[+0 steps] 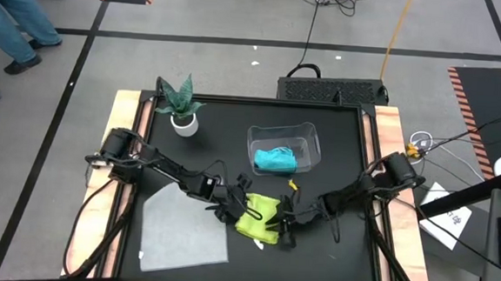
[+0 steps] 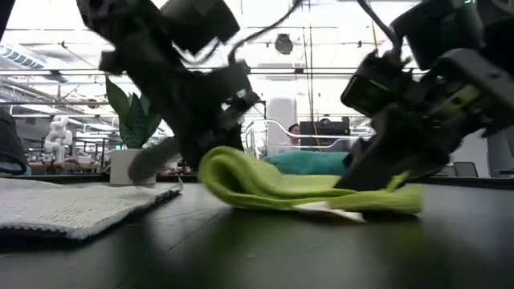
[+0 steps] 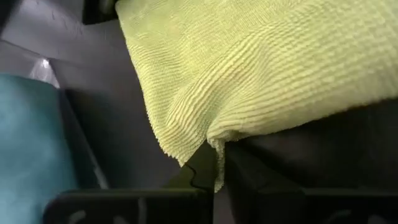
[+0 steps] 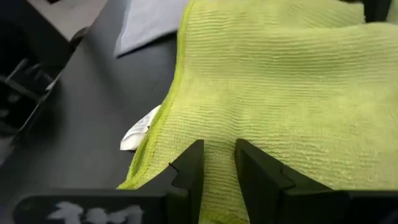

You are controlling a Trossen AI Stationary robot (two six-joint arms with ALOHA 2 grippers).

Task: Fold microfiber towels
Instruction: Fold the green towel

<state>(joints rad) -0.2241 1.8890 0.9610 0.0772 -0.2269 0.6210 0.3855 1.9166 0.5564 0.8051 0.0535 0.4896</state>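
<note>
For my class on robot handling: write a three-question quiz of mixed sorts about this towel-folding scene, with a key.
1. True or false: the teal towel lies inside the clear plastic bin.
2. Multiple choice: which towel does the left gripper pinch? A) the grey towel B) the yellow-green towel C) the teal towel
3. Fill in: the potted plant stands at the table's far ______ corner as the high view shows it.

Key:
1. True.
2. B. The left wrist view shows an edge of that cloth caught between its own fingers.
3. Left.
</note>
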